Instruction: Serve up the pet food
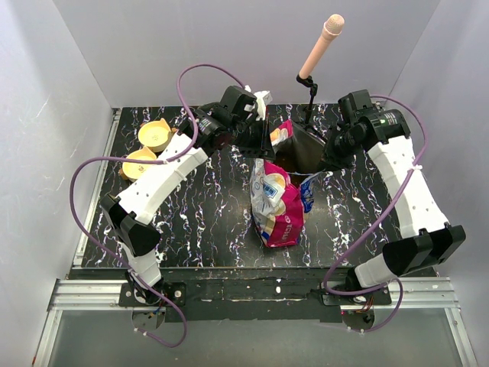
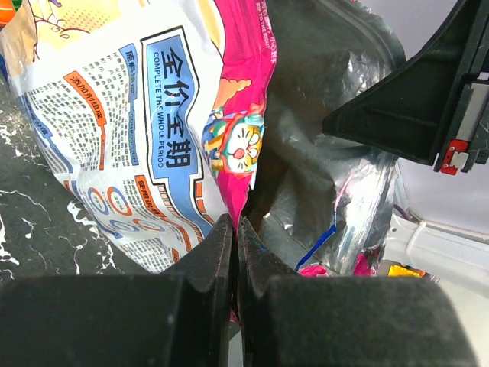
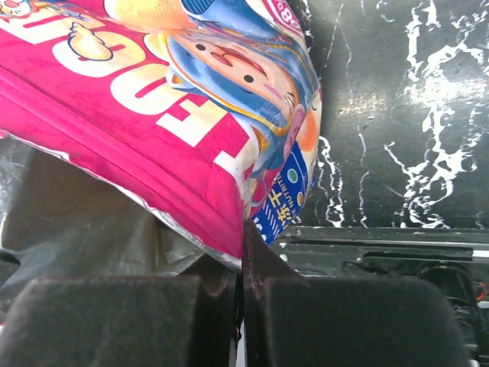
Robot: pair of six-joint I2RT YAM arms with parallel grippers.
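Status: both arms are clamped on the pet food bag. My left gripper is pressed tight on the magenta side seam at the rim. My right gripper pinches the magenta edge on the opposite side. Between them the mouth gapes open, silver lining showing. The bag is slumped mid-table between the arms, mouth toward the far edge, base toward me. The kibble isn't visible; the interior is too dark to judge fill level.

Handling, my read:
- The foil is glossy and thin, so it's slippery. A fingertip pinch may slide off once the load shifts.
- The seam looks like the stiffest part, so that's the right place to hold.
- The body is soft and sags. Weight probably sits low in the base, and pellets will run all at once when tipped.
- I'd lift both rim sides together, hold the mouth taut and tilt slowly.

The bowls sit far left, well apart from the bag, so it needs a carry or drag before pouring.
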